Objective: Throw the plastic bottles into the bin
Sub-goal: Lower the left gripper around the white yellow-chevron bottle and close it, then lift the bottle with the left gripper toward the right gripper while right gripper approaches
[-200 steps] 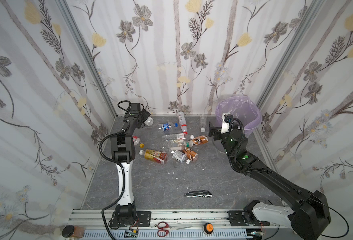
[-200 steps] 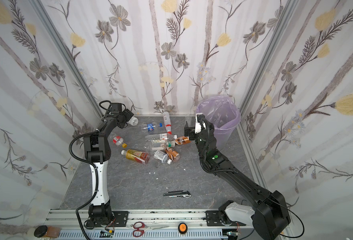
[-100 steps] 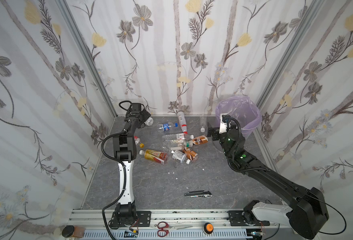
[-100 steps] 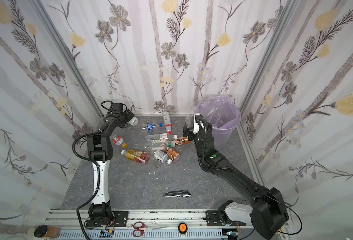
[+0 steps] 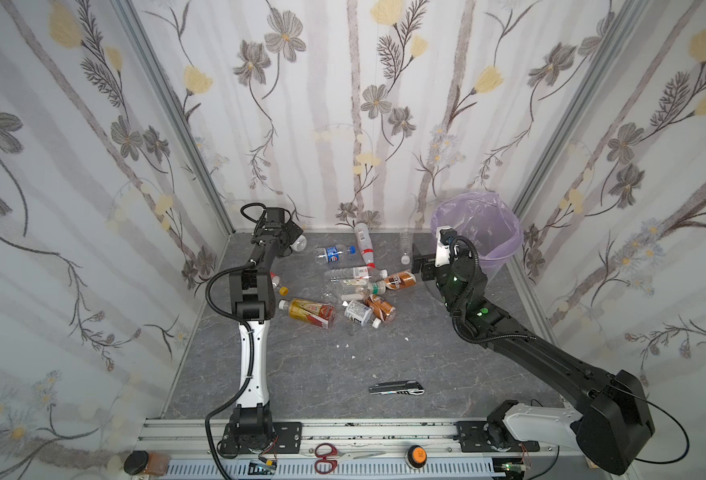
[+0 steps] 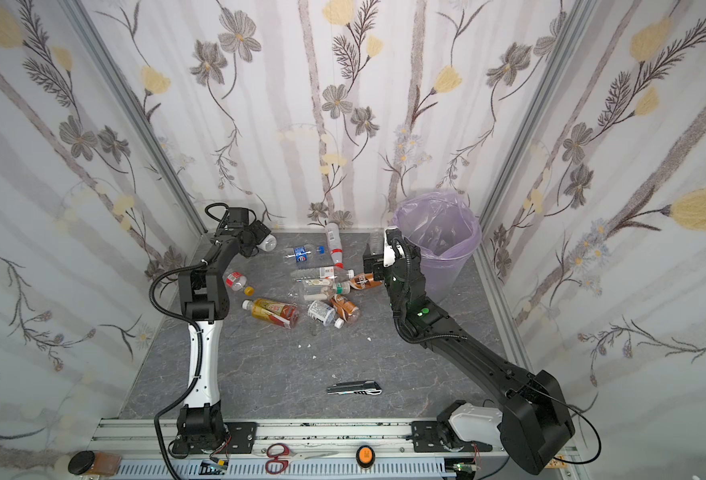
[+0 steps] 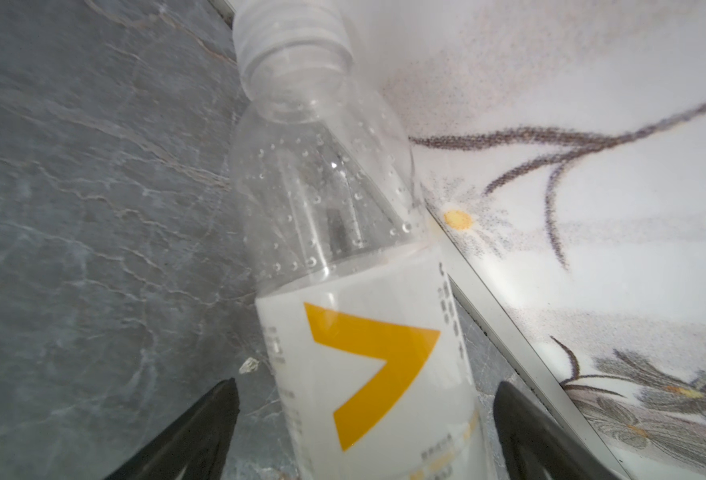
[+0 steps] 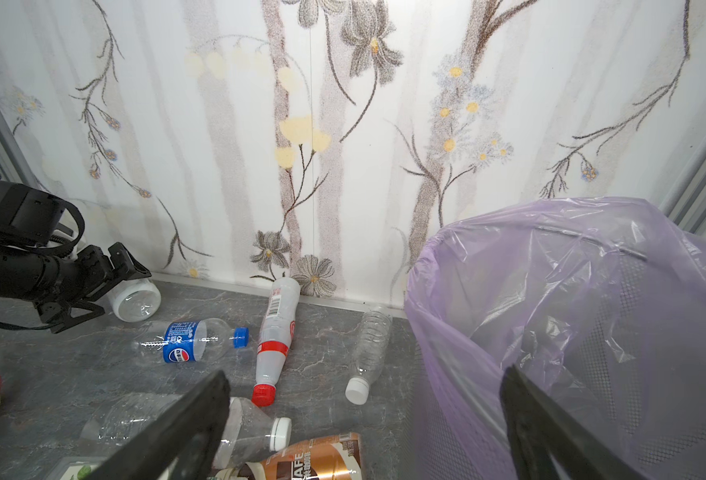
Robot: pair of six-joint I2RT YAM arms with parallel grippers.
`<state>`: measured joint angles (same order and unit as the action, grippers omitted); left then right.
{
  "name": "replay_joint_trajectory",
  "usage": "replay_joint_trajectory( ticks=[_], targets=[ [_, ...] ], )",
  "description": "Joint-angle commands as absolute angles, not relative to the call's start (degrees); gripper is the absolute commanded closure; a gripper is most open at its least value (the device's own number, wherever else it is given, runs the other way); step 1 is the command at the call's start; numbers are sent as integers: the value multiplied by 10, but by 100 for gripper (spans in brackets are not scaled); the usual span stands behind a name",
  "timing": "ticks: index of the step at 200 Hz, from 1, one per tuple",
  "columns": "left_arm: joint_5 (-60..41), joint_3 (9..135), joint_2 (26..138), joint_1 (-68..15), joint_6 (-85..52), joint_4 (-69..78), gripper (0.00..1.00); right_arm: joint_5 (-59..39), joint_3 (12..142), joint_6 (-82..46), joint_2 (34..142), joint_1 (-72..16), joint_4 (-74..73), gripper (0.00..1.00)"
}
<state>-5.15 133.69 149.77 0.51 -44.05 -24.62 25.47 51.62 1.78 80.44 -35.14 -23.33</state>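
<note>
**Jaws**
- Right gripper (image 8: 364,371): jaws spread wide, nothing between them. It is raised just beside the bin (image 5: 509,232), over the far edge of the bottle heap.
- Left gripper (image 7: 366,383): jaws spread wide, at the far left corner. They straddle a lying clear bottle with a white label and yellow chevron (image 7: 322,187), with a gap showing on each side.

**Surface, near to far**
- Front rail: red-handled scissors (image 5: 329,456), orange knob (image 5: 415,454).
- Grey marbled tabletop (image 5: 301,374).
- Grey utility knife (image 5: 396,389), lying alone, well apart from the bottles.
- Bottle heap, mid-table: amber-labelled bottle (image 5: 309,311), brown coffee bottle (image 5: 399,280), and clear crushed ones touching between them.
- Red-labelled bottle (image 6: 235,280) with a yellow cap (image 6: 249,290), beside the left arm.
- Blue-labelled bottle (image 5: 334,254), on its side.
- Red-capped white bottle (image 5: 364,243), its base against the foot of the back wall.
- Clear white-capped bottle (image 5: 405,245), near the bin.
- The bin, lavender-lined, upright in the far right corner.

**Room**
- Floral wallpaper (image 5: 343,104) on three walls, with metal strips in the corners.
</note>
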Motion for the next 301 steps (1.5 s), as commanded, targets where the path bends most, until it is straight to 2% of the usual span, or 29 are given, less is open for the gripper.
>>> replay_joint_trajectory(
  ticks=[1, 73, 125, 301],
  targets=[
    [-46, 1345, 1509, 5, -449, -248, 3, 259, 514, 26, 803, -352, -252, 0],
    [-45, 1355, 1522, 5, -450, -248, 9, 269, 503, 29, 797, -352, -262, 0],
    [-44, 1344, 1515, 4, -449, -248, 18, 272, 501, 30, 794, -352, -266, 0],
    [-58, 1204, 1405, -14, -410, -247, 36, 293, 457, 11, 736, -352, -255, 0]
  ],
)
